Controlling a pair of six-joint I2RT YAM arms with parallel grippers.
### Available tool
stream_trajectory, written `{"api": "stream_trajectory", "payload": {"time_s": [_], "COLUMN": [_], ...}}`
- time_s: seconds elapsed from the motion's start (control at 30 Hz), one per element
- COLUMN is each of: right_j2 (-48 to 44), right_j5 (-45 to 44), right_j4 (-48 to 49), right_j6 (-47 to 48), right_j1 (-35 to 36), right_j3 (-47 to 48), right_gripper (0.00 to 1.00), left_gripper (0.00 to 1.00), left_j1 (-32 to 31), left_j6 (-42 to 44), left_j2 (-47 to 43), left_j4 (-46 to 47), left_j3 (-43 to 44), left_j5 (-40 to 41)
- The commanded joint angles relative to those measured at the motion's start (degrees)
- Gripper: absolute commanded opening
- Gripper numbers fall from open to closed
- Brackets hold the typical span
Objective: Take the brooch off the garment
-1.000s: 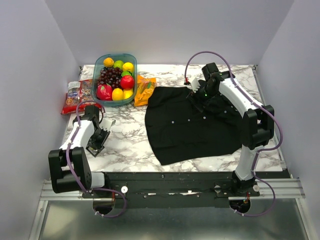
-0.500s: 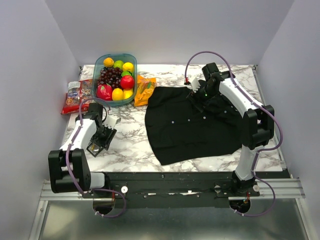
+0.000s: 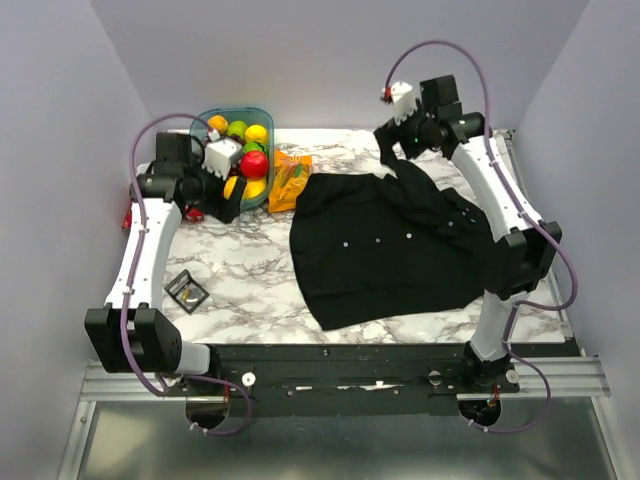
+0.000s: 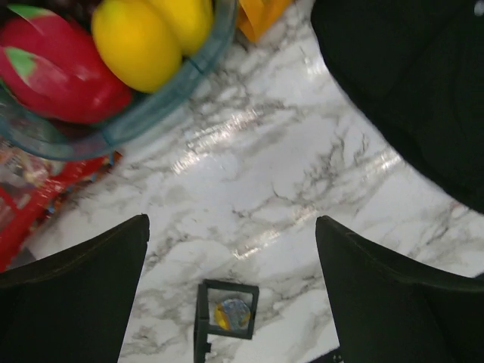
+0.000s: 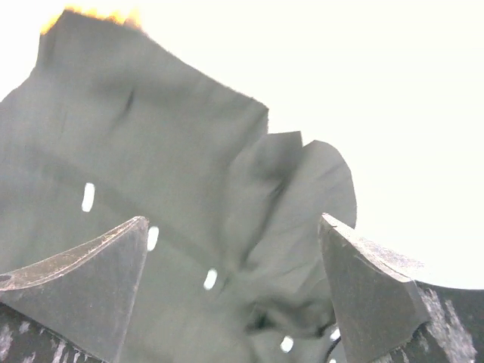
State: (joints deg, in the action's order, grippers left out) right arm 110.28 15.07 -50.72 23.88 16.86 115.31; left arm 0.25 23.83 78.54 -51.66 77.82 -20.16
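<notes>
The brooch (image 4: 233,312), a small round silvery disc with a yellow rim, lies in a small black square case (image 3: 187,292) on the marble table, at the front left. My left gripper (image 4: 231,221) hangs open high above the case, with nothing between its fingers (image 4: 83,280). In the top view the left gripper (image 3: 228,200) is beside the fruit bowl. The garment (image 3: 390,245), a black shirt with tiny white buttons, lies spread at the middle right. My right gripper (image 3: 390,155) is raised over the garment's (image 5: 151,151) far edge, open and empty (image 5: 233,221).
A clear bowl (image 3: 262,118) of fruit stands at the back left, with an orange snack bag (image 3: 290,178) beside it. A red packet (image 4: 30,197) lies left of the bowl (image 4: 174,98). White walls close in the table on three sides.
My left gripper has opened and risen from the case toward the fruit bowl, leaving the case on the table. My right arm has lifted off the garment's collar area.
</notes>
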Motion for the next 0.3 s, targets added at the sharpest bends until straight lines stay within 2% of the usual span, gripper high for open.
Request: {"api": "stream_trajectory", "payload": {"time_s": [0.0,0.1,0.27], "right_j2": [-3.0,-4.3,-7.9], "right_j5": [-14.8,-23.5,-27.2], "right_j4": [13.9,16.9,18.5], "right_j6": [-12.5,-18.0,-19.4], "right_j1": [-0.9,-0.8,-0.8], "right_j3": [4.7,7.0,4.1], "right_gripper": [1.0,1.0,1.0], "left_gripper": [0.99,0.99,0.99], "left_j1": [-0.1,-0.1,0.0], "left_j6": [-7.8,-11.1,-16.5], "left_j2": [3.3,6.4,13.4], "left_j4": [9.2,11.0,9.6], "left_j3": [10.4,16.6,24.8], "left_j5": [1.6,2.0,3.2]}}
